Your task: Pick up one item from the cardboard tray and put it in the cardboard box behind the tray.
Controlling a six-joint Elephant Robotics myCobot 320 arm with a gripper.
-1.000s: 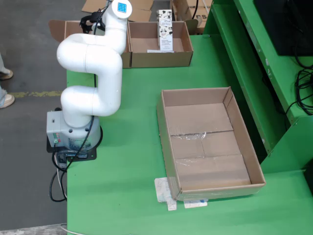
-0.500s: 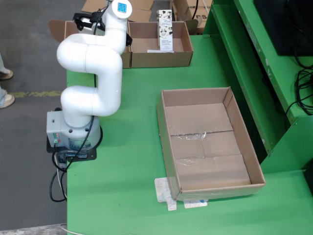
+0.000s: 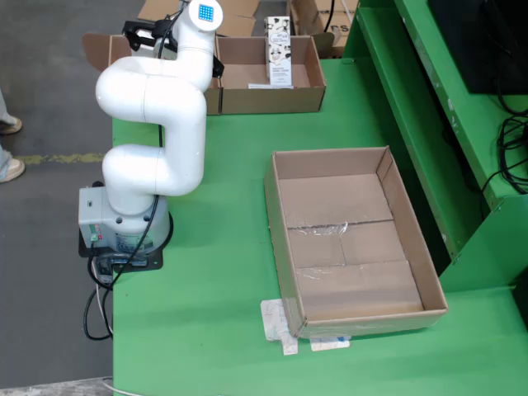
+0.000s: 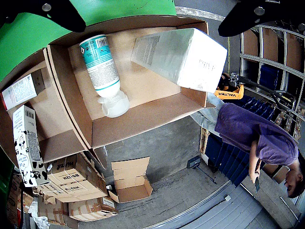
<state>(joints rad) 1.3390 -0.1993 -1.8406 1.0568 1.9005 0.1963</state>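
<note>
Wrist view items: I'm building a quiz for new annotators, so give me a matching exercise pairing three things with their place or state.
Things:
1. bottle
2. white carton
3. cow-print carton

Descriptions:
A. upright in the neighbouring box
B. lying down, teal label, cap toward the near wall
C. lying beside the bottle in the same box

Pairs: 1-B, 2-C, 3-A

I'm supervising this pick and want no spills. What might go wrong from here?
The bottle lies on its side, so it may roll or slip as the claw closes. The white carton leans against the tray wall close by, so a finger could bump it. A person stands nearby, within the wrist camera's view.
</note>
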